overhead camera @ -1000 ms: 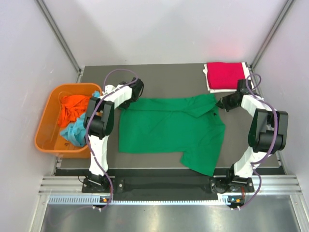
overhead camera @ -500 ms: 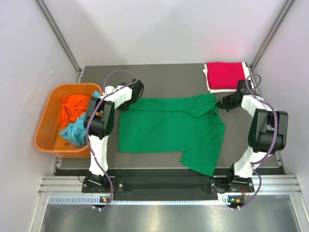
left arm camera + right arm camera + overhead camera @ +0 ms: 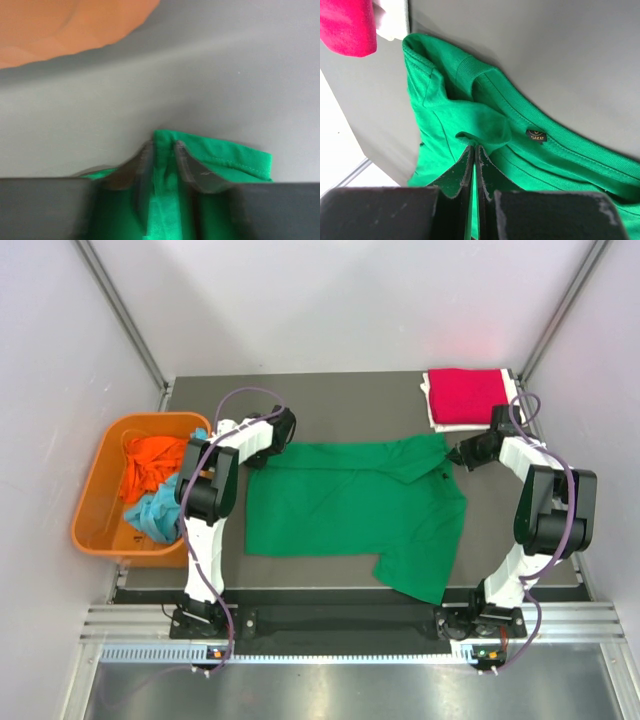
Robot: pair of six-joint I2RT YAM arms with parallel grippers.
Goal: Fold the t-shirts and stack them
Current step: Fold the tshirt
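Note:
A bright green t-shirt [image 3: 350, 505] lies spread flat across the dark table [image 3: 350, 405], with one sleeve reaching toward the near edge. My left gripper [image 3: 268, 447] sits at its far left corner. In the left wrist view the gripper [image 3: 163, 147] is closing on a fold of the green cloth [image 3: 225, 152]. My right gripper [image 3: 452, 454] is at the shirt's far right, by the collar. In the right wrist view the gripper [image 3: 474, 146] pinches a bunched fold of the green shirt [image 3: 450, 115]. A folded crimson t-shirt [image 3: 465, 395] rests at the far right corner.
An orange plastic tub [image 3: 95, 530] stands on the table's left side, holding a crumpled orange t-shirt [image 3: 150, 465] and a light blue t-shirt [image 3: 150, 515]. A white sheet [image 3: 432, 420] lies under the crimson t-shirt. Slanted frame posts rise at both far corners.

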